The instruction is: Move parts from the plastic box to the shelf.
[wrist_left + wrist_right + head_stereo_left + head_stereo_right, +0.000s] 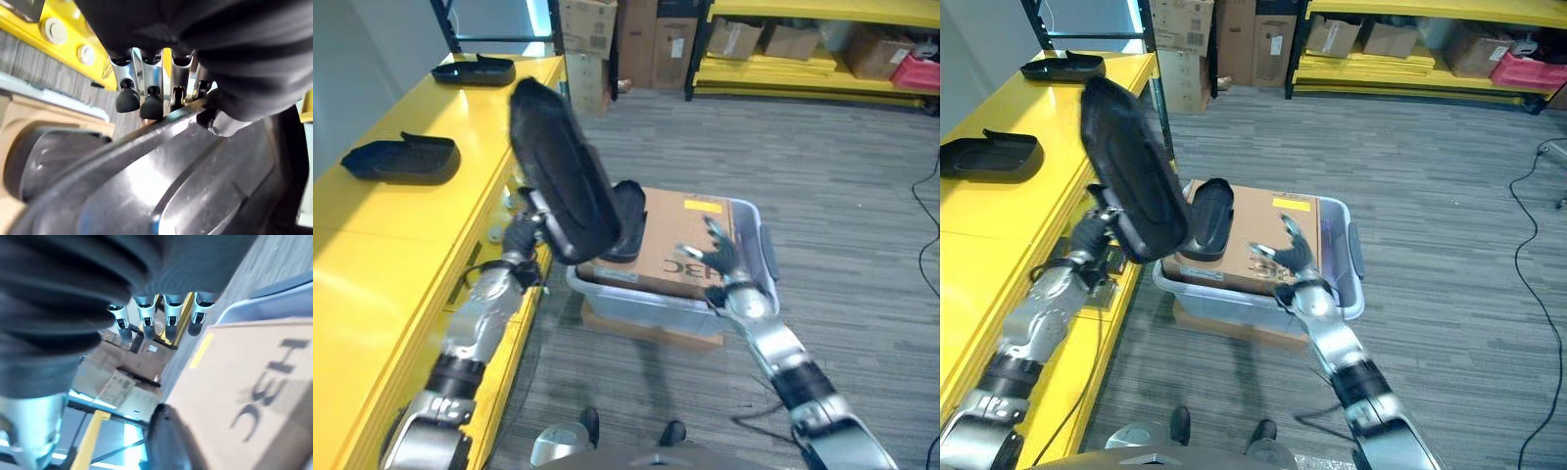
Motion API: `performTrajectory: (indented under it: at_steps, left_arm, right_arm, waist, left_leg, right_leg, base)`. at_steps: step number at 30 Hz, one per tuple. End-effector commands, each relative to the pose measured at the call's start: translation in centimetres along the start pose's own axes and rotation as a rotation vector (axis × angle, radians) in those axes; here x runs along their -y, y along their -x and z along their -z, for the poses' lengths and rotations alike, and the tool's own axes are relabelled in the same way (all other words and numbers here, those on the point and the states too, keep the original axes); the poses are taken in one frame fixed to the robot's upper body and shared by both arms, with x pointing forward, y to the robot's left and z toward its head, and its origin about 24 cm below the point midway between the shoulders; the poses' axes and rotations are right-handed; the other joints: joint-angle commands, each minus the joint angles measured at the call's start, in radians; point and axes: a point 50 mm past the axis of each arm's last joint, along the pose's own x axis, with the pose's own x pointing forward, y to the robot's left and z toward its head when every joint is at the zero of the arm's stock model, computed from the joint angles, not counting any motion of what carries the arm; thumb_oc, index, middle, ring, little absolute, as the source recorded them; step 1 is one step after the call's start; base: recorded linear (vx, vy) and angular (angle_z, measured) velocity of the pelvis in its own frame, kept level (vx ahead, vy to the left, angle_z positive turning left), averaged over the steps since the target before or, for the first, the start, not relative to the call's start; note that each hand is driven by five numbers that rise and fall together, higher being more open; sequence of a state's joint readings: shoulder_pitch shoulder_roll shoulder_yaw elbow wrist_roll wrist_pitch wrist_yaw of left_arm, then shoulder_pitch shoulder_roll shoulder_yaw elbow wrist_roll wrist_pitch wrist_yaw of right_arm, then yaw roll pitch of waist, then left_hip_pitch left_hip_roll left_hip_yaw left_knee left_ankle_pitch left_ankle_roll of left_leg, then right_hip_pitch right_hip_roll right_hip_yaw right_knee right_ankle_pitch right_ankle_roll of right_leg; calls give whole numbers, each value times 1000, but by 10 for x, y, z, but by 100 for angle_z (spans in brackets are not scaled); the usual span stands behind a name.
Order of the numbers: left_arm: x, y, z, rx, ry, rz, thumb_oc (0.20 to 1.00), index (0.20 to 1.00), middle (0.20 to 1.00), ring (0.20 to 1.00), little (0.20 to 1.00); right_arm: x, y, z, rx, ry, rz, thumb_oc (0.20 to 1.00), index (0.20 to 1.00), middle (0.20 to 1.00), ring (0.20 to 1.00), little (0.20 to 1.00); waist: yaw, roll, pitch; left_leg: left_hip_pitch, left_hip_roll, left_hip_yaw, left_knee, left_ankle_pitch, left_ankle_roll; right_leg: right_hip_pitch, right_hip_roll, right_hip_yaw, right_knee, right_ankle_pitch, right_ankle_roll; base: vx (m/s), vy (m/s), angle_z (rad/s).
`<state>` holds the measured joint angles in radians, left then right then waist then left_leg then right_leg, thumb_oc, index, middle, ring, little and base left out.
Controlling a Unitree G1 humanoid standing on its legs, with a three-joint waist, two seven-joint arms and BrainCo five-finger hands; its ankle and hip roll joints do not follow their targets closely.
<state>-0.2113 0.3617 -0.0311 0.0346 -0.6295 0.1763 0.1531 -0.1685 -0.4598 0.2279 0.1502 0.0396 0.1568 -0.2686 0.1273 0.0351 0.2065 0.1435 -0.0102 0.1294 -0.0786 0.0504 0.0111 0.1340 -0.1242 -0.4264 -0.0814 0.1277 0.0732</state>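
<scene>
**Left hand lifts 1 black part beside the shelf**

The left hand (1092,235) has its fingers (128,98) curled round the lower edge of a large black part (1131,171), gripping it firmly. The part stands raised and tilted in the air, its broad oval face turned toward the room, between the yellow shelf (372,284) and the plastic box (1342,284). The right hand (1291,257) hovers over the box with its fingers (168,316) straight and relaxed, holding nothing.

The plastic box sits on the grey floor just beside the shelf, resting on a flat cardboard sheet (651,333). Inside it lies a brown cardboard box (1253,240), and a second, smaller black part (1206,220) rests on that cardboard at the end nearer the shelf.

On the shelf top 2 more black parts lie well apart: 1 nearer (401,159), 1 at the far end (475,70). Beyond, cardboard cartons (587,39) stand stacked against another yellow rack (822,78)
</scene>
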Motion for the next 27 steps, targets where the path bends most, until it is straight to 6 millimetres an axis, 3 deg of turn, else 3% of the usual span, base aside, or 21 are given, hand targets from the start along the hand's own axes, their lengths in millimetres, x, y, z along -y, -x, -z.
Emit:
performTrajectory:
  at_steps: [1, 4, 5, 7, 9, 11, 13, 15, 16, 22, 25, 26, 27]
  left_arm:
    - [-8, -1, -33, 201, 5, -21, 200, 200, 200, 200, 200]
    - [-39, 15, -36, 253, -4, -145, 200, 200, 200, 200, 200]
    - [-42, 17, -37, 260, -4, -153, 200, 200, 200, 200, 200]
    - [-62, 30, -45, 309, -34, -235, 200, 200, 200, 200, 200]
    - [-62, 30, -45, 309, -34, -235, 200, 200, 200, 200, 200]
    - [-80, 44, -57, 353, -70, -305, 200, 200, 200, 200, 200]
    - [-85, 49, -63, 372, -93, -333, 200, 200, 200, 200, 200]
    - [-89, 54, -66, 391, -129, -338, 200, 200, 200, 200, 200]
    - [-89, 59, -70, 424, -201, -325, 200, 200, 200, 200, 200]
    - [-84, 79, -94, 559, -384, -337, 200, 200, 200, 200, 200]
    - [-81, 84, -99, 593, -432, -334, 200, 200, 200, 200, 200]
    - [-74, 84, -98, 610, -441, -290, 200, 200, 200, 200, 200]
    - [-70, 83, -97, 614, -441, -262, 200, 200, 200, 200, 200]
  right_arm:
    - [1, 2, -17, 89, 49, -27, 1000, 1000, 1000, 1000, 1000]
    - [0, 15, 8, -19, 83, -76, 1000, 1000, 1000, 1000, 1000]
    - [-1, 16, 11, -27, 86, -79, 1000, 1000, 1000, 1000, 1000]
    - [-10, 29, 37, -166, 49, -139, 1000, 1000, 1000, 1000, 1000]
    - [-10, 29, 37, -165, 49, -139, 1000, 1000, 1000, 1000, 1000]
    - [-26, 50, 68, -283, 89, -224, 1000, 1000, 1000, 1000, 1000]
    - [-36, 65, 88, -380, 81, -255, 1000, 1000, 1000, 1000, 1000]
    - [-46, 92, 124, -550, 35, -244, 1000, 1000, 1000, 1000, 1000]
    - [-48, 115, 150, -674, 7, -219, 1000, 1000, 1000, 1000, 1000]
    - [-56, 149, 188, -914, -10, -211, 1000, 1000, 1000, 1000, 1000]
    - [-55, 161, 200, -988, -14, -202, 1000, 1000, 1000, 1000, 1000]
    - [-54, 176, 208, -1048, -39, -180, 1000, 1000, 1000, 1000, 1000]
    - [-53, 181, 210, -1066, -57, -160, 1000, 1000, 1000, 1000, 1000]
  waist:
    - [22, 0, -71]
    - [24, -4, -67]
    - [24, -4, -67]
    - [35, -9, -62]
    - [33, -10, -66]
    - [49, -16, -58]
    - [52, -20, -56]
    - [44, -21, -52]
    - [39, -19, -48]
    - [92, -19, -37]
    - [107, -17, -31]
    - [93, -16, -29]
    - [83, -14, -26]
  left_leg:
    - [-30, 28, -2, -9, -40, -34]
    - [-42, 25, -5, -9, -39, -34]
    - [-46, 24, -6, -9, -36, -33]
    - [-55, 18, -16, -9, -38, -32]
    - [-60, 18, -17, -9, -35, -31]
    - [-73, 8, -45, -9, -36, -24]
    - [-81, 5, -61, -9, -35, -20]
    - [-85, 0, -108, -9, -30, -16]
    - [-87, -4, -151, -6, -22, -18]
    - [-111, 2, -211, -5, 6, -51]
    - [-131, 18, -187, -4, 18, -70]
    - [-152, 56, -68, -4, 18, -102]
    - [-162, 73, -8, -2, 27, -111]
  right_leg:
    - [40, -59, 26, 56, -140, 112]
    - [33, -62, 28, 52, -136, 117]
    - [31, -62, 27, 50, -132, 117]
    - [29, -65, 26, 53, -134, 123]
    - [25, -65, 25, 51, -130, 123]
    - [16, -68, 27, 82, -150, 126]
    - [7, -63, 32, 104, -164, 123]
    - [-10, -24, 74, 128, -194, 93]
    - [-14, 9, 107, 138, -208, 68]
    - [9, 41, 89, 105, -204, 39]
    - [23, 45, 58, 85, -200, 36]
    - [44, 39, -5, 75, -211, 44]
    - [48, 35, -36, 75, -209, 46]
  base:
    - [-54, 20, -12]
    - [-76, 29, -6]
    - [-70, 25, -3]
    - [-71, 18, -3]
    - [-52, 3, 0]
    - [-91, -20, 6]
    - [-63, -42, 16]
    - [-10, -79, 66]
    - [19, -80, 143]
    - [-7, -71, 100]
    - [-4, -26, 64]
    - [9, 17, 99]
    - [12, 22, 146]
